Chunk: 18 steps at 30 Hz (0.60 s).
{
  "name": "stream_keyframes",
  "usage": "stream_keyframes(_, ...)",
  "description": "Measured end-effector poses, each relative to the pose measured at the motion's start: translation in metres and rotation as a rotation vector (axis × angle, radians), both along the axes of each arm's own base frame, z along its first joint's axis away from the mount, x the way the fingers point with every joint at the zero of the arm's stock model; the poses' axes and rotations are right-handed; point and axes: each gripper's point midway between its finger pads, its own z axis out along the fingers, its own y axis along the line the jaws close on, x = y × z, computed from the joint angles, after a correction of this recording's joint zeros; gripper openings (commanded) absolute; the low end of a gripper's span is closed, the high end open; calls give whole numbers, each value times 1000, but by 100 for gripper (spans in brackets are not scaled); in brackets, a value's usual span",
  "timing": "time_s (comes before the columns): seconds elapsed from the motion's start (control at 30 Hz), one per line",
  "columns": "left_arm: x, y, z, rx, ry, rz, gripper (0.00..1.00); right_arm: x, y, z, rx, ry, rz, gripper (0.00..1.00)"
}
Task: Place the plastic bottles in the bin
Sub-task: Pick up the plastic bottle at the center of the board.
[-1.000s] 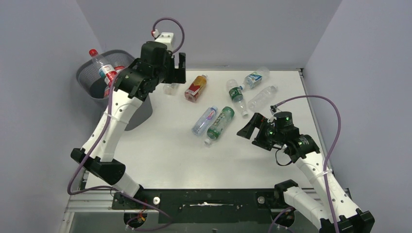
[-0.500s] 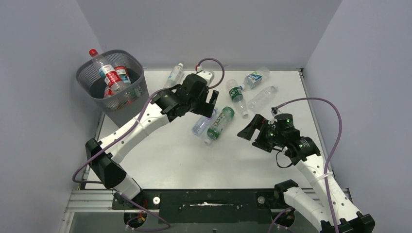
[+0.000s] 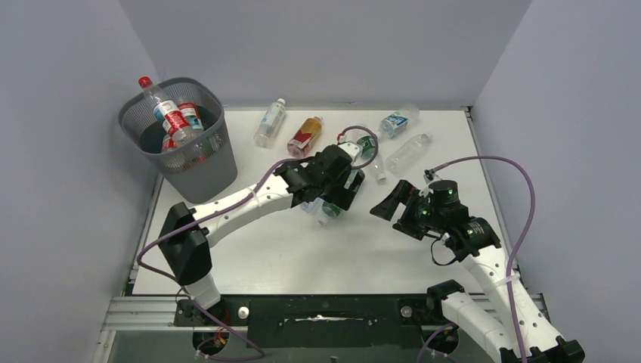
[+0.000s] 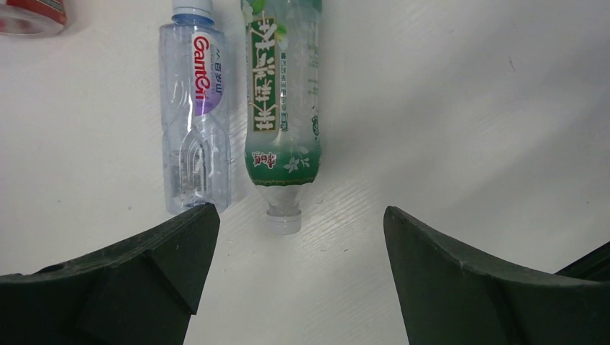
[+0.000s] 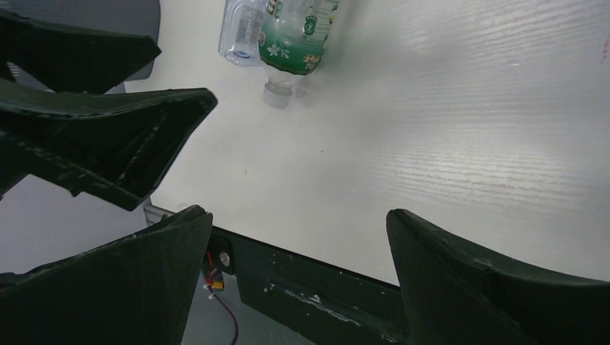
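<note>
My left gripper [image 3: 342, 193] [image 4: 298, 215] hangs open over two plastic bottles lying side by side mid-table. They are a clear one with a blue cap [image 4: 196, 108] and a green-labelled one [image 4: 282, 93] whose white cap points at the gap between my fingers. Nothing is between the jaws. The right gripper [image 3: 385, 203] [image 5: 298, 213] stands open and empty just right of them; its view shows both bottles [image 5: 298, 36]. The mesh bin [image 3: 204, 162] at the back left holds bottles, and a red-capped one [image 3: 159, 102] sticks out.
More bottles lie along the back: a clear white-capped one [image 3: 270, 122], an amber red-labelled one [image 3: 305, 136], a blue-labelled one [image 3: 397, 121] and a clear one [image 3: 408, 151]. A black rail [image 3: 325, 310] runs along the table's near edge. Grey walls enclose the table.
The left arm has swung from beside the bin across to the table's middle and lowered over the two bottles, gripper still open. The right arm has barely moved.
</note>
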Motion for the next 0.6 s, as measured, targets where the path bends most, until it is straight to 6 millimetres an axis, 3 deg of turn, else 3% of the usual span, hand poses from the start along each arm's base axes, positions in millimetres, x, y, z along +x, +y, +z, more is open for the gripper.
stream_keyframes(0.2, 1, -8, -41, 48, 41, -10, 86, -2, -1, -2, 0, 2, 0, 98)
stream_keyframes(0.6, 10, -19, -93, 109, 73, -20, 85, -2, -1, -4, -2, 6, 0, 98)
